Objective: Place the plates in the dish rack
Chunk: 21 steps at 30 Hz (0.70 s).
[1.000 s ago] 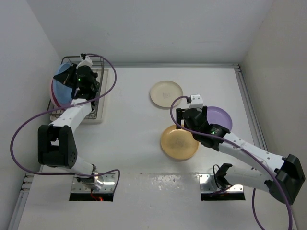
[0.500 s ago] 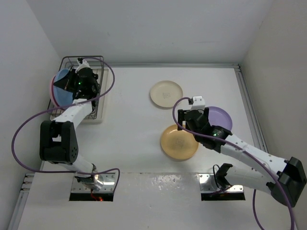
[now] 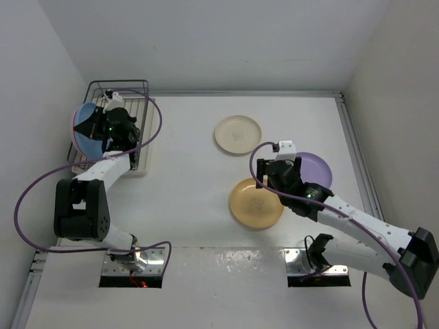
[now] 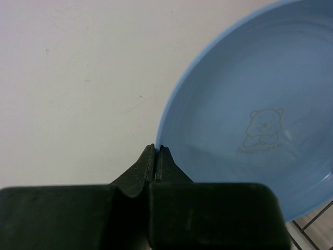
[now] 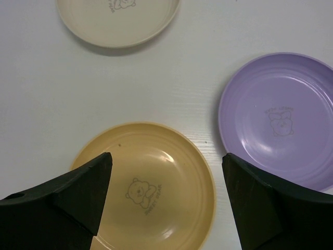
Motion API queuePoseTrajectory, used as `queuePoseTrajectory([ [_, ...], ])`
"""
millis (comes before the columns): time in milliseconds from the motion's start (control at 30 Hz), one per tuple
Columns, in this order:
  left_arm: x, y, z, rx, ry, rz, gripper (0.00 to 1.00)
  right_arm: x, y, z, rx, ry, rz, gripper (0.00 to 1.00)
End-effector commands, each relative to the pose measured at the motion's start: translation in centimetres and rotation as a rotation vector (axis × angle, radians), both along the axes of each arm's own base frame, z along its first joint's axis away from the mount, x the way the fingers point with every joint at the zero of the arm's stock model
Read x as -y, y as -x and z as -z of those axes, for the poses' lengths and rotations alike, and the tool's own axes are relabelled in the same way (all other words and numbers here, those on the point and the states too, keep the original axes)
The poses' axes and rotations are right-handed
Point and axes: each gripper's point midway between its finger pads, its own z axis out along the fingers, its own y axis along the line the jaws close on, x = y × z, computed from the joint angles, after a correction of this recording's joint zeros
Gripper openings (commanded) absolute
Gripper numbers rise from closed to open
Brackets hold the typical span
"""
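Note:
My left gripper (image 3: 99,129) is shut on the rim of the blue plate (image 3: 84,129), holding it tilted over the left side of the dark wire dish rack (image 3: 130,92). In the left wrist view the jaws (image 4: 157,149) pinch the blue plate (image 4: 250,130) at its edge. My right gripper (image 3: 274,179) is open and empty above the orange-yellow plate (image 3: 252,204). In the right wrist view its fingers (image 5: 78,192) straddle that plate (image 5: 151,192). A lilac plate (image 5: 281,120) and a cream plate (image 5: 117,15) lie flat on the table. The pink plate is mostly hidden.
The rack sits in the far left corner against the left wall, on its cream tray (image 3: 143,168). A wire of the rack shows at the lower right of the left wrist view (image 4: 312,229). The lilac plate (image 3: 317,168) and cream plate (image 3: 237,134) lie near the right arm.
My left gripper has lowered the blue plate slightly over the rack, and it now covers most of the pink plate. My right gripper has barely moved, still open over the orange-yellow plate.

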Motion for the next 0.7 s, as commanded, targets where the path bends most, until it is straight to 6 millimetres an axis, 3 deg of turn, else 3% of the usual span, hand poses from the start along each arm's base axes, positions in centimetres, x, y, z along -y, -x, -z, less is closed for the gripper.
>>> queuePoseTrajectory([
  [0,-1.0,0.5,-0.9,0.108,-0.033,-0.016,0.0,0.5,-0.2,-0.6,0.041,-0.033,0.042,0.87],
  [133,-1.0,0.0,-0.2,0.09,-0.03,-0.029,0.0,0.9,-0.1,-0.8,0.045,-0.028,0.052,0.87],
  [267,-0.3,-0.3,-1.4,0.187,0.008,-0.046,0.0,1.2,0.0,-0.9,0.052,-0.034,0.063,0.87],
  [300,-0.1,-0.9,0.7,0.16,0.082,-0.053,0.0,1.3,0.1,-0.8,0.05,-0.028,0.063,0.87],
  [333,0.1,-2.0,-0.6,0.2,0.126,-0.034,0.0,1.3,0.1,-0.8,0.05,-0.03,0.063,0.87],
  [433,0.2,-1.5,1.6,0.15,0.156,-0.031,0.0,1.3,0.0,-1.1,0.054,-0.03,0.065,0.87],
  [500,0.1,-1.3,1.8,0.142,0.129,-0.024,0.0,1.3,0.0,-1.1,0.057,-0.019,0.064,0.87],
  [667,0.1,-2.6,5.2,-0.008,0.164,-0.003,0.0,1.5,-0.1,-1.1,0.06,-0.01,0.067,0.87],
])
